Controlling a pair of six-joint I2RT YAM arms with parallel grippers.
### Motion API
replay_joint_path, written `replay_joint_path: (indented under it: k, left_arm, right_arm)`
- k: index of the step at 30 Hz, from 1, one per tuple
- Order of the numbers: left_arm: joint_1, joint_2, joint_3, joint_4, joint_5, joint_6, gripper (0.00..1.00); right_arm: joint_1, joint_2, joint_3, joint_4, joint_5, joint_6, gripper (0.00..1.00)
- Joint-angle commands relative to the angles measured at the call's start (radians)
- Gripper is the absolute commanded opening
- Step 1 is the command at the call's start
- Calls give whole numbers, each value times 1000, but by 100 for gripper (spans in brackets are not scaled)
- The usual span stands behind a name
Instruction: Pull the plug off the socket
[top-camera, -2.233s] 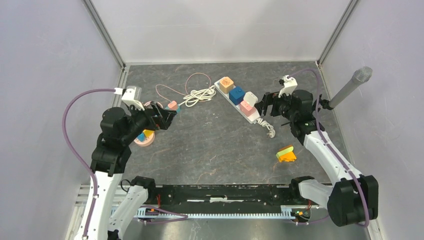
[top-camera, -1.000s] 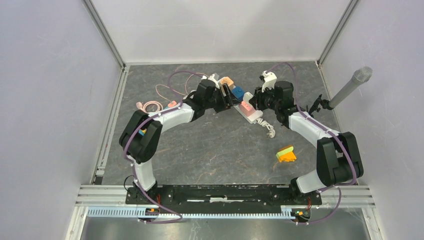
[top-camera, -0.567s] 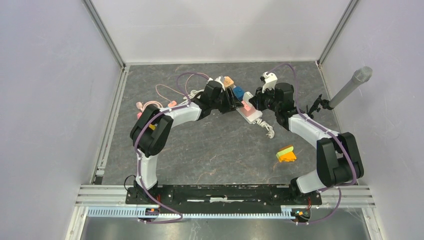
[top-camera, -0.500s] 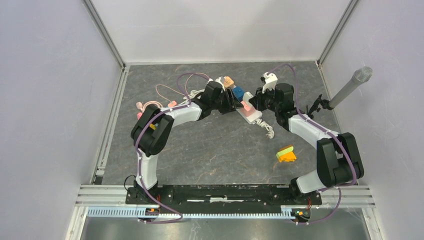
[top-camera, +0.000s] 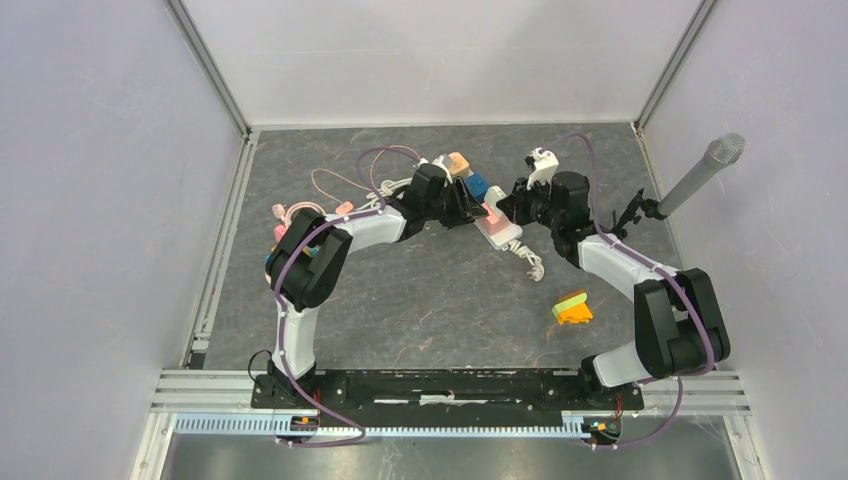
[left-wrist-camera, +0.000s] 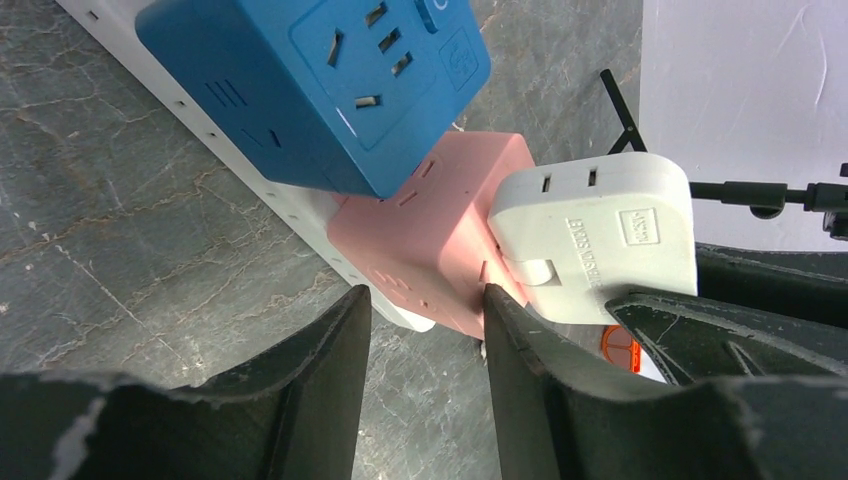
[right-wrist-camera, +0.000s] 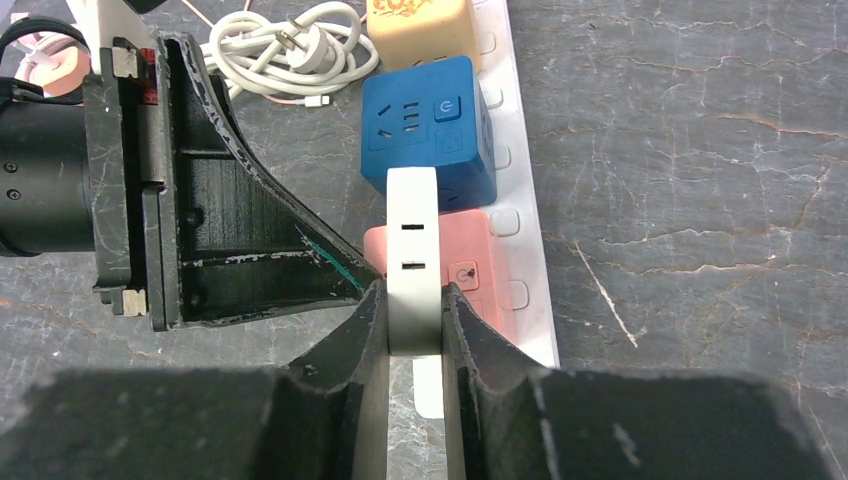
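At the far left of the grey stone-patterned table (top-camera: 420, 300) we see a pink cable (top-camera: 285, 211), and just to its right a coiled white cord (right-wrist-camera: 290, 45) lying near the far end of the white power strip (right-wrist-camera: 520, 230).

The left arm reaches across to the strip from the left. The left gripper (left-wrist-camera: 426, 300) is turned on its side, its fingers set a moderate way apart. The strip's edge and a corner of the pink cube adapter (right-wrist-camera: 470, 265) lie in the gap. One fingertip touches the pink cube. We cannot tell whether the two fingers actually squeeze anything.

Three cube adapters stand in a row on the strip. A tan one (right-wrist-camera: 415, 25) is farthest away, a blue one (right-wrist-camera: 430, 130) is in the middle, and the pink one is nearest the strip's cord end.

The white plug (right-wrist-camera: 412, 250), the piece to be pulled, stands on edge against the pink cube's socket face and touches it. Its pins are hidden from us, so we cannot say whether they are seated.

The right gripper (right-wrist-camera: 412, 295) comes in from the right, and its two fingers are closed tightly on the plug's flat sides.

Further right and nearer the arm bases lies an orange, yellow and green wedge block (top-camera: 573, 308), well apart from the strip. At the right wall a grey microphone (top-camera: 705, 170) slants upward.
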Motion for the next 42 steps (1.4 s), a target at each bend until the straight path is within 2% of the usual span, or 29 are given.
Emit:
replay_joint_path:
  k: [1,11,16,21,24,28,33,36,42]
  left_arm:
    - [-8,31,23,-71,-64,3,50]
    - [-12,51,21,-209,-143,35,47]
    - [-13,46,29,-220,-142,53,46]
    - [-10,-10,108,-188,-65,134,57]
    - [-10,-51,198,-244,-20,202,66]
    - [-10,-175,249,-360,-37,296,74]
    - [-10,-368,149,-480,-189,383,86]
    - [-10,-496,55,-552,-310,409,100]
    - [-10,-777,-166,-624,-484,431,100]
  right_arm:
    - [4,-71,4,85,-63,62,0]
    - [-9,-122,4,151,-41,109,0]
    - [-10,-176,-6,128,36,105,0]
    - [-11,-293,-30,11,163,64,0]
    - [-11,-355,-38,-92,180,42,0]
    - [-11,-417,-57,-249,141,28,0]
    - [-9,-486,-142,-344,16,32,0]
    - [-7,-504,-219,-342,-93,74,0]
    - [14,-547,-429,-223,-265,246,0]
